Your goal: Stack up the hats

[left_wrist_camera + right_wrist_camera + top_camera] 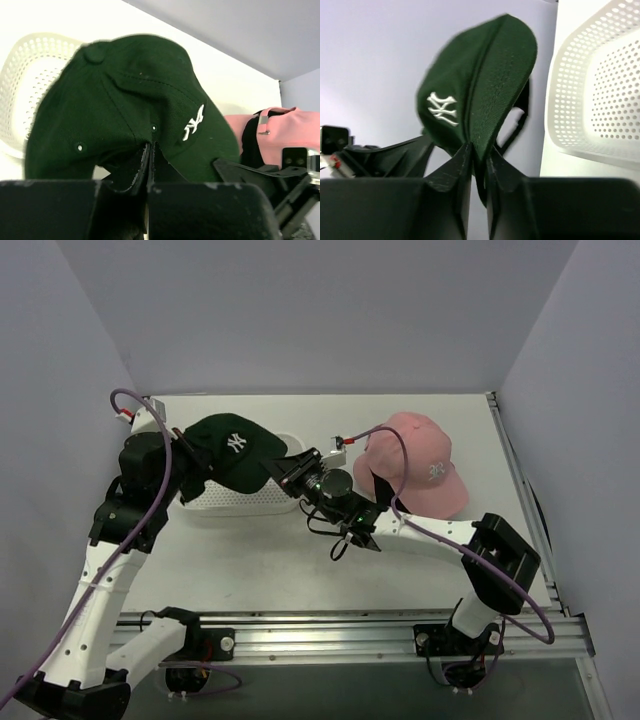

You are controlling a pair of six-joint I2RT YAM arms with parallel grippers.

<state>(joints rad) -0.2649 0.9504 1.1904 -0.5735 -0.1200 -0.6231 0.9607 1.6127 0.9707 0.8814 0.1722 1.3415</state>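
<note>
Brim of dark green cap (228,452) points right, toward pink cap (425,478); crown left.

Above basket (235,505): blocked by dark green cap (232,448).
Right of basket: right arm (430,530) crosses; pink cap (420,472) beyond.
Near side of basket: open table (250,570).

light: bright, even | shadows: soft | blur: dark green hat (130,100) edges (table (50,15) overexposed)
</note>
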